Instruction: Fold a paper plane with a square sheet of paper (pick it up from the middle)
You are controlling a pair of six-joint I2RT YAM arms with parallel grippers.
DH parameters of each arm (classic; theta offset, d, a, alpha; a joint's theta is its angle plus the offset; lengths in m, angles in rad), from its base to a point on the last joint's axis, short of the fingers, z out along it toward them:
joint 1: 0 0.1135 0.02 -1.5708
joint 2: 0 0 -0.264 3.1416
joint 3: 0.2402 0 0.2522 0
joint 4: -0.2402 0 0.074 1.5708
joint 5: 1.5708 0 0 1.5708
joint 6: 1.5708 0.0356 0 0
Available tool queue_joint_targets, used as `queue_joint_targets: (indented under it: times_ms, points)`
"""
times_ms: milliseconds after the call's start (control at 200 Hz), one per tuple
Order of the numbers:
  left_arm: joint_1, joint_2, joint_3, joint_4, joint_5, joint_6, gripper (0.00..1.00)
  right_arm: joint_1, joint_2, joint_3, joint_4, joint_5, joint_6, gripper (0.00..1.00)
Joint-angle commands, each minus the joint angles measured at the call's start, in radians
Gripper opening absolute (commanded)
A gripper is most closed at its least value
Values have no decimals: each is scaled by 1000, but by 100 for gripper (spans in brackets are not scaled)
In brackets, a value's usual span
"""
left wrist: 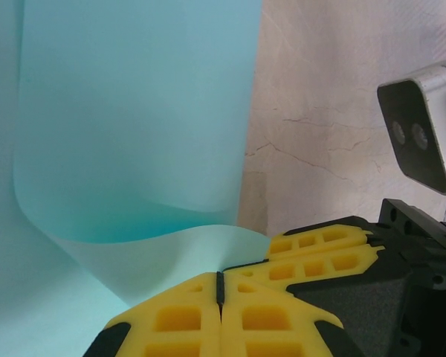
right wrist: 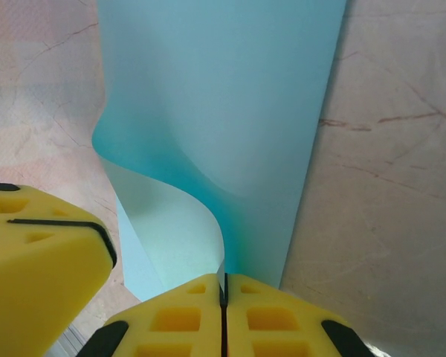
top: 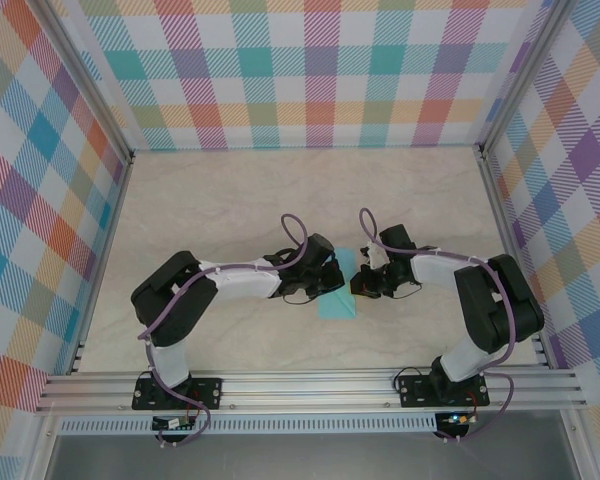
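The sheet [top: 337, 300] lies in the middle of the table [top: 230, 200] between the arms, one edge curled up where the right gripper [right wrist: 224, 288] pinches it tight, so the first fold seems begun; next they must carry that edge across evenly and press a crease.

Lab cell: plaid backdrop walls [top: 320, 70], aluminium frame [top: 310, 385], marble-look tabletop [top: 280, 200].

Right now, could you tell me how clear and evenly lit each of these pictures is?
Top view: sharp and evenly lit, with soft shadows. Left wrist view: the paper shades darker inside its curl, with no glare. Right wrist view: the same dark fold, and the yellow fingers look crisp.
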State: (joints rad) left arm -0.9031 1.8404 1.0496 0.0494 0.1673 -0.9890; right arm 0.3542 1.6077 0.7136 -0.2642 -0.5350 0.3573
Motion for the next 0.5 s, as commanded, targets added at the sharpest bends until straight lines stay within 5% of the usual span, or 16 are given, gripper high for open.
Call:
queue_joint_targets:
  times_ms: [0, 495]
  points:
    - [-17, 30, -11, 22, 5, -15, 0, -5, 20, 29, -14, -5, -17, 7]
    - [-16, 64, -77, 98, -3, -33, 0, -5, 41, 41, -28, 17, -11, 7]
